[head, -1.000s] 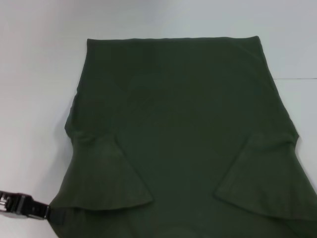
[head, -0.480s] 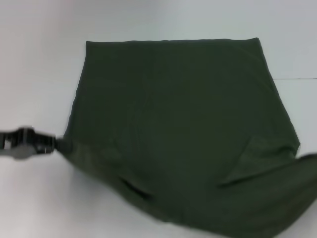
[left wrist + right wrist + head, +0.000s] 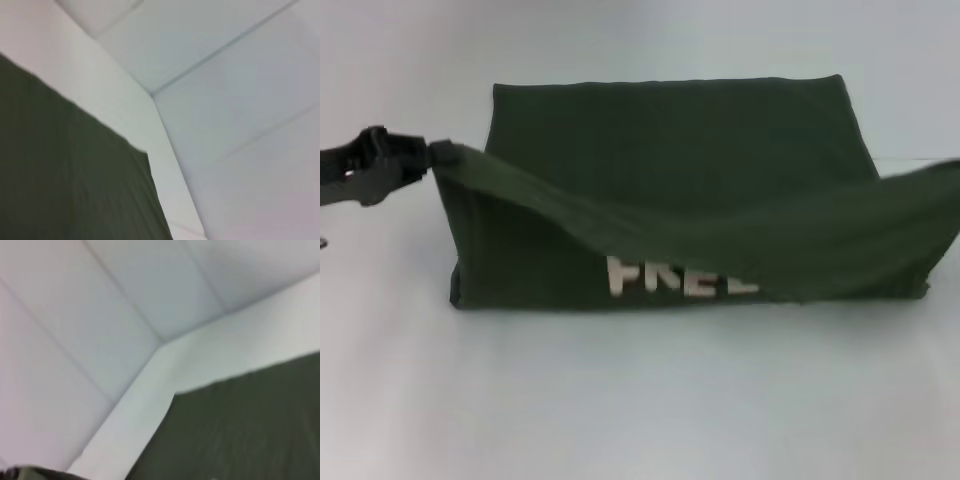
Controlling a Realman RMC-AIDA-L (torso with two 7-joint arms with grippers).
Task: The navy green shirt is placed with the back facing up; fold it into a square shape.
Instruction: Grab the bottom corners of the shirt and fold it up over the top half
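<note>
The dark olive-green shirt [image 3: 670, 130] lies on the white table [image 3: 620, 400]. Its near edge [image 3: 650, 225] is lifted and hangs as a sagging band across the middle. White letters [image 3: 670, 278] show on the turned-up layer beneath the band. My left gripper [image 3: 438, 155] is at the left, above the table, shut on the lifted left corner. The lifted right corner [image 3: 950, 175] runs out of the head view, and my right gripper does not show there. The shirt also fills part of the left wrist view [image 3: 60, 170] and the right wrist view [image 3: 250, 430].
The table surface spreads around the shirt on the near side and at the left. A thin seam line [image 3: 920, 158] runs across the table at the right. The wrist views show pale panels with seams [image 3: 225, 45] beyond the cloth.
My left gripper has risen and moved away from me, carrying the near edge of the shirt up and over. The folded sleeves have gone under the lifted layer and white letters have come into sight.
</note>
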